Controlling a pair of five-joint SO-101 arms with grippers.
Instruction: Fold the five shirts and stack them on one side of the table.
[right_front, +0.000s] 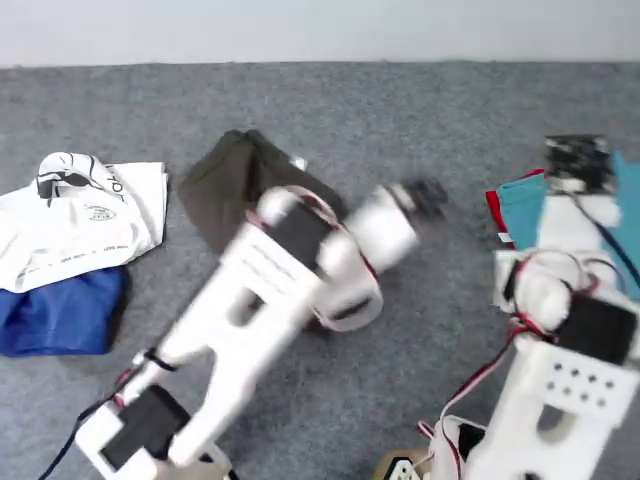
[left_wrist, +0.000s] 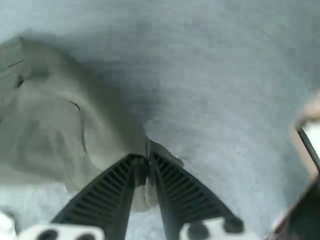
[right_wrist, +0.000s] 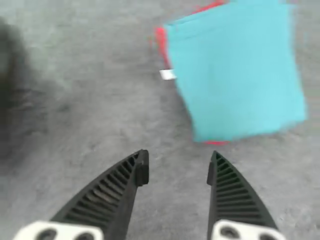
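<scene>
A dark olive shirt (right_front: 235, 180) lies crumpled at the table's middle. My left gripper (left_wrist: 146, 161) is shut on a fold at the edge of this olive shirt (left_wrist: 55, 125). The left arm (right_front: 270, 280) stretches from the near left toward the middle. A folded teal shirt (right_front: 522, 208) rests on a red shirt (right_front: 493, 212) at the right side. My right gripper (right_wrist: 177, 167) hangs open over bare grey surface, short of the teal shirt (right_wrist: 235, 70) and the red shirt (right_wrist: 160, 37). A white printed shirt (right_front: 85, 215) and a blue shirt (right_front: 60, 312) lie unfolded at the left.
The grey felt table (right_front: 430, 330) has free room between the two arms and along the back. The right arm's base and cables (right_front: 560, 380) fill the near right corner. A small dark circuit board (right_front: 578, 162) is part of the right arm, at its gripper end.
</scene>
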